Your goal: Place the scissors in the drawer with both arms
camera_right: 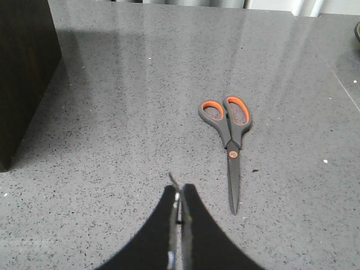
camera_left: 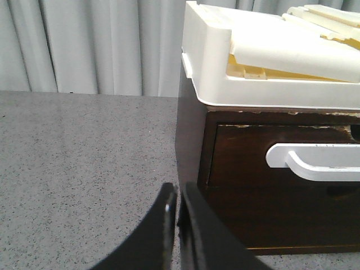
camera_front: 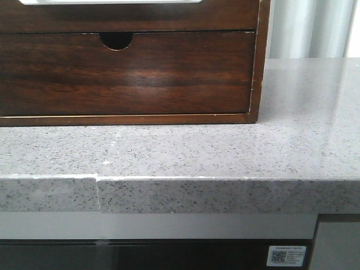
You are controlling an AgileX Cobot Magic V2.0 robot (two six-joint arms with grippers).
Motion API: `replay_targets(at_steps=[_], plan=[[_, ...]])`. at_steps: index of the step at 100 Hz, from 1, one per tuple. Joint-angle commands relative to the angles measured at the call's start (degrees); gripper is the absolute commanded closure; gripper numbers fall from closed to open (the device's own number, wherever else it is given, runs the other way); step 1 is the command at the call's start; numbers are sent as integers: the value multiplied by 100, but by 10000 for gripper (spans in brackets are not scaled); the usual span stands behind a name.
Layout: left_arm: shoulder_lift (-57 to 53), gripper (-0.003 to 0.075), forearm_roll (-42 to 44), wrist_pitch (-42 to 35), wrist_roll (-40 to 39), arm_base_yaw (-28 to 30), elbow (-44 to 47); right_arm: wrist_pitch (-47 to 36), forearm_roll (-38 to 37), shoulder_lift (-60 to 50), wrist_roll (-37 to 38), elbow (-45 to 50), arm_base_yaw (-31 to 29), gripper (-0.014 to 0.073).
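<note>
Cabinet (camera_front: 129, 62) fills front view on grey counter (camera_front: 225, 152); we see neither arm nor scissors there. Lower drawer (camera_front: 124, 73) has half-round notch; target drawer (camera_front: 112, 14) above, barely in frame.

Left wrist view: left gripper (camera_left: 177, 211) pressed together, empty, near cabinet corner; drawer (camera_left: 281, 163) closed, white handle showing.

Right wrist view: right gripper (camera_right: 179, 211) together, empty; scissors (camera_right: 230, 140) flat on counter, ahead and a little right. We judge risk: thin flat blades slipping from pinch; wrong drawer pulled.

Counter layout: cabinet, drawers, scissors

Cabinet (camera_front: 256, 67) stands on counter (camera_front: 225, 152), toward 11 o'clock in front view. Notched lower drawer (camera_front: 124, 76) sits under the drawer (camera_left: 270, 163); tray (camera_left: 253, 67) rests on top. Scissors (camera_right: 229, 143) lie flat on counter, well apart from cabinet.
</note>
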Motion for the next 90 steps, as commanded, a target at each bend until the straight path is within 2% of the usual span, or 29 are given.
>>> replay_targets(at_steps=[1, 6, 11, 18, 26, 30, 35, 46, 69, 90], plan=[[86, 740, 22, -485, -29, 18, -194, -438, -21, 84, -56, -193, -46, 662], [86, 733, 158, -482, -29, 26, -194, -438, -21, 84, -45, -193, -46, 637], [86, 689, 291, -511, -29, 26, -159, -448, -21, 84, -45, -193, -46, 568], [86, 554, 465, -511, -29, 26, -139, -502, -53, 84, -45, -193, -46, 403], [86, 349, 525, -511, -29, 26, -139, -555, -57, 97, -45, -193, -46, 200], [86, 276, 525, -511, -29, 26, -139, -598, -57, 97, -45, -193, -46, 132], [86, 232, 525, -511, -29, 26, -139, -614, -57, 97, -45, -193, -46, 87], [86, 227, 525, -511, -29, 26, -139, -593, -57, 97, -45, -193, -46, 79], [86, 227, -199, -511, -39, 26, -139, -593, -57, 97, -45, -193, -46, 79], [109, 227, -2124, -766, -39, 26, -121, -593, -8, 97, -45, -193, -46, 79]])
